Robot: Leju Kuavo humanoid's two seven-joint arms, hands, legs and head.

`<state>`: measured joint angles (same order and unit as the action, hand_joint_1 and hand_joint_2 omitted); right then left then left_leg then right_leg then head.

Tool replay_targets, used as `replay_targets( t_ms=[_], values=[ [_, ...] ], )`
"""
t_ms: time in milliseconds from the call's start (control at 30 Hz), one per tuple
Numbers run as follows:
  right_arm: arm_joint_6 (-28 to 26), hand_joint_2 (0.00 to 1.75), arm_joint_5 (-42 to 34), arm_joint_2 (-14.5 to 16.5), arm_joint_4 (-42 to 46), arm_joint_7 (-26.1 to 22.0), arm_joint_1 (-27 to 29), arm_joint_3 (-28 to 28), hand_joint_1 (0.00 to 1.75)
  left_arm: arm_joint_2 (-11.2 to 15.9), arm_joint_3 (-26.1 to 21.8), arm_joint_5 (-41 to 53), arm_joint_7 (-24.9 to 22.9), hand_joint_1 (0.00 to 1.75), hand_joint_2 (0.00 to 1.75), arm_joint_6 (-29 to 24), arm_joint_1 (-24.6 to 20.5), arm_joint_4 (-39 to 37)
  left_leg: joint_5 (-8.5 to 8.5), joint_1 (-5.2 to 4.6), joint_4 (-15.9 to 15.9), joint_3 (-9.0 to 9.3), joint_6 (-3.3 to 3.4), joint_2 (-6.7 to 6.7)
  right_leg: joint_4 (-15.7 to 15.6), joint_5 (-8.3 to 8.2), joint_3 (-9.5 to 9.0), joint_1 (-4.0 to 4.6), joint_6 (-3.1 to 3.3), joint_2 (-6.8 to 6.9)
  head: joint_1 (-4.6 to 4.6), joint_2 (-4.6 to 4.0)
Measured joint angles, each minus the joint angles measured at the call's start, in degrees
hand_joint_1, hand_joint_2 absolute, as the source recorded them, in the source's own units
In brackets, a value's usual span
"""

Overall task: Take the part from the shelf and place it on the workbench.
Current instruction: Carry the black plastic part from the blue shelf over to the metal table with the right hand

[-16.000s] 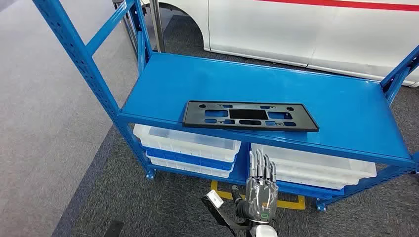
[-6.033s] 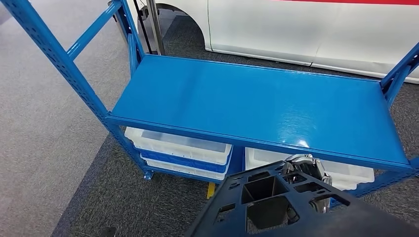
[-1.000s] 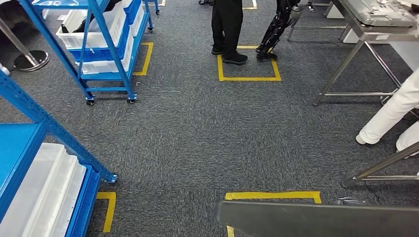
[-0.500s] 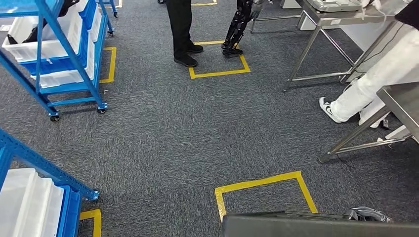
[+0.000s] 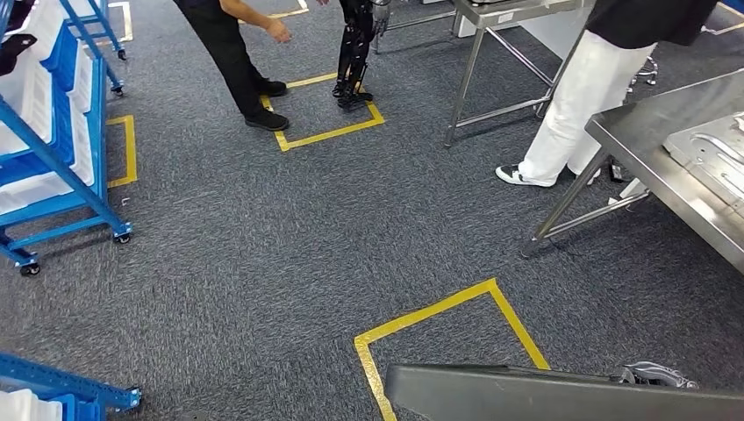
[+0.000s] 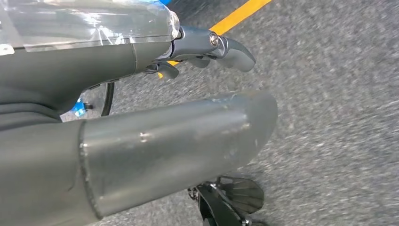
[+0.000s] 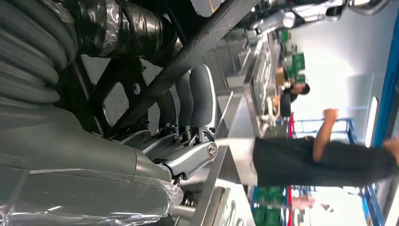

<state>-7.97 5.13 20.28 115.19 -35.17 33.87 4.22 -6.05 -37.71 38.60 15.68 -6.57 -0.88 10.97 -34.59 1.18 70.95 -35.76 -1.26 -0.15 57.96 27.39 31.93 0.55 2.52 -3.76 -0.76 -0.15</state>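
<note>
The robot is carrying the part (image 5: 561, 396), a long, flat, dark plastic panel, low in front of its body above the grey carpet (image 5: 289, 237); in the head view its near edge is running across the bottom of the scene. The right hand (image 7: 188, 122) is holding it: in the right wrist view its fingers (image 7: 200, 101) are curling around one of the panel's black ribs, with the thumb on the other side. A sliver of that hand is peeking over the panel's upper edge, right of its middle, in the head view. The left hand (image 6: 207, 47) is hanging over the carpet with its fingers bent inward and nothing visibly in them.

The workbench (image 5: 676, 158), a steel tabletop on thin legs, is standing ahead to the right, well apart from the part. Two people are standing farther off, and a blue shelf (image 5: 53, 158) is sitting to the left.

The panel is looking stiff, light and smooth. Held at one end, it is likely to sag or swing, so a firm hold through its cut-out ribs seems the safest grip.
</note>
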Motion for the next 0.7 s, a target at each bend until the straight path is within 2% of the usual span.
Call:
replay_targets(
  t_ms=[33,67,100,133,167,233,267,300,367,400,433,467,500,533,567,600,633,667,700],
  values=[
    [-0.1,1.75,0.05,0.0,-0.17,0.01,-0.11,-0.15,1.29,0.14,-0.02,-0.02,0.02,0.0,0.0,0.04,0.02,0.0,2.22,0.29,-3.67,1.5,-0.38,-0.94,0.68,0.42,0.09,-0.29,-0.46,-0.78,0.0,0.0],
    [-0.18,1.75,0.06,0.0,-0.34,0.01,-0.27,-0.28,1.29,0.24,-0.04,-0.02,0.04,0.0,0.0,0.11,0.06,-0.02,3.64,0.5,-7.04,2.89,-0.59,-2.42,1.64,0.93,0.42,-0.46,-1.0,-1.55,0.02,0.0],
    [-0.21,1.75,0.07,0.0,-0.46,0.02,-0.41,-0.39,1.29,0.27,-0.07,-0.02,0.07,0.0,0.0,0.16,0.06,-0.03,4.22,0.61,-9.12,3.79,-0.44,-3.57,2.42,1.34,0.83,-0.53,-1.46,-2.19,0.02,0.0],
    [-0.21,1.75,0.08,0.0,-0.55,0.03,-0.51,-0.49,1.29,0.28,-0.13,-0.02,0.09,0.0,0.0,0.23,0.06,-0.04,4.07,0.56,-9.97,4.13,-0.08,-4.38,2.95,1.61,1.25,-0.56,-1.84,-2.76,0.02,0.0],
    [-0.22,1.75,0.09,0.0,-0.62,0.04,-0.58,-0.55,1.29,0.29,-0.22,-0.03,0.1,0.0,0.0,0.3,0.04,-0.05,3.78,0.38,-9.98,4.17,0.48,-4.38,3.2,1.67,1.61,-0.57,-2.18,-3.37,0.02,0.0],
    [-0.25,1.75,0.11,0.0,-0.66,0.04,-0.56,-0.61,1.29,0.32,-0.45,-0.04,0.12,0.0,0.0,0.36,-0.02,-0.04,3.93,0.37,-10.1,4.31,1.47,-2.94,3.29,1.57,1.93,-0.7,-2.6,-3.99,0.01,0.0],
    [-0.27,1.75,0.11,0.0,-0.67,0.04,-0.57,-0.62,1.29,0.33,-0.57,-0.04,0.13,0.0,0.0,0.38,-0.04,-0.04,4.06,0.46,-10.31,4.46,1.82,-2.24,4.02,1.95,2.32,-0.66,-2.84,-3.04,-0.08,0.0],
    [-0.28,1.75,0.11,0.0,-0.69,0.04,-0.67,-0.62,1.29,0.34,-0.67,-0.04,0.14,0.0,0.0,0.39,-0.04,-0.03,4.16,0.54,-10.53,4.55,2.12,-1.47,5.78,2.89,3.22,-0.61,-3.08,-1.44,-0.15,0.0],
    [-0.3,1.75,0.11,0.0,-0.76,0.03,-0.9,-0.63,1.29,0.37,-0.84,-0.04,0.15,0.0,0.0,0.4,0.09,-0.02,4.06,0.36,-10.72,4.7,2.47,0.1,12.15,5.95,6.67,-0.68,-3.57,2.24,-0.31,0.0],
    [-0.3,1.75,0.12,-0.01,-0.85,0.03,-1.01,-0.64,1.29,0.38,-0.91,-0.05,0.14,0.0,0.0,0.4,0.21,-0.02,3.92,0.23,-10.75,4.75,2.54,0.98,15.67,7.23,8.69,-0.8,-3.72,3.07,-0.3,0.0],
    [-0.32,1.75,0.19,-0.01,-1.0,0.03,-1.06,-0.67,1.29,0.41,-0.96,-0.1,0.14,0.0,0.0,0.4,0.3,-0.02,3.74,0.14,-10.74,4.84,2.57,1.82,17.98,7.62,10.12,-0.89,-3.77,3.43,-0.3,0.0],
    [-0.37,1.75,0.37,-0.01,-1.22,0.03,-1.16,-0.73,1.29,0.46,-1.02,-0.21,0.13,0.0,0.0,0.42,0.34,-0.02,3.52,0.08,-10.74,5.04,2.56,2.66,18.29,6.84,10.55,-0.91,-3.69,3.6,-0.3,0.0],
    [-0.44,1.75,0.66,-0.01,-1.51,0.03,-1.37,-0.88,1.29,0.54,-1.1,-0.34,0.13,0.0,0.0,0.46,0.33,-0.02,3.28,0.02,-10.75,5.35,2.53,3.41,16.51,5.1,9.85,-0.85,-3.46,3.81,-0.3,0.0],
    [-0.55,1.75,1.02,-0.01,-1.9,0.01,-1.73,-1.14,1.29,0.63,-1.22,-0.45,0.14,0.0,0.0,0.55,0.27,-0.02,2.99,-0.03,-10.79,5.76,2.49,4.13,12.91,2.73,8.18,-0.66,-3.03,4.43,-0.31,0.0],
    [-0.68,1.75,1.39,-0.01,-2.38,-0.03,-2.28,-1.48,1.29,0.69,-1.38,-0.53,0.14,0.0,0.0,0.65,0.23,-0.02,2.71,-0.07,-10.92,6.2,2.43,4.81,9.21,1.05,6.3,-0.26,-2.49,5.82,-0.3,0.0],
    [-0.85,1.75,1.71,-0.01,-2.96,-0.09,-2.95,-1.89,1.29,0.78,-1.6,-0.55,0.14,0.0,0.0,0.75,0.2,-0.02,2.45,-0.17,-11.08,6.6,2.27,5.45,6.09,0.07,4.73,0.27,-1.92,7.24,-0.32,0.0],
    [-1.03,1.75,1.95,0.0,-3.56,-0.17,-3.66,-2.29,1.29,0.85,-1.86,-0.55,0.12,0.0,0.0,0.82,0.16,-0.02,2.26,-0.24,-11.31,6.94,2.1,6.15,4.12,-0.25,3.75,0.77,-1.42,8.34,-0.32,0.0],
    [-1.18,1.75,2.1,0.0,-4.12,-0.25,-4.26,-2.63,1.29,0.92,-2.1,-0.53,0.09,0.0,0.0,0.85,0.13,-0.02,2.13,-0.3,-11.58,7.23,1.88,6.86,3.49,0.1,3.43,1.17,-1.09,8.81,-0.33,0.0],
    [-1.27,1.75,2.19,0.0,-4.6,-0.31,-4.65,-2.9,1.29,0.98,-2.3,-0.48,0.07,0.0,0.0,0.86,0.02,-0.02,2.03,-0.38,-11.87,7.67,1.61,7.63,3.03,0.11,3.3,1.36,-0.81,8.28,-0.36,0.0]
  ],
)
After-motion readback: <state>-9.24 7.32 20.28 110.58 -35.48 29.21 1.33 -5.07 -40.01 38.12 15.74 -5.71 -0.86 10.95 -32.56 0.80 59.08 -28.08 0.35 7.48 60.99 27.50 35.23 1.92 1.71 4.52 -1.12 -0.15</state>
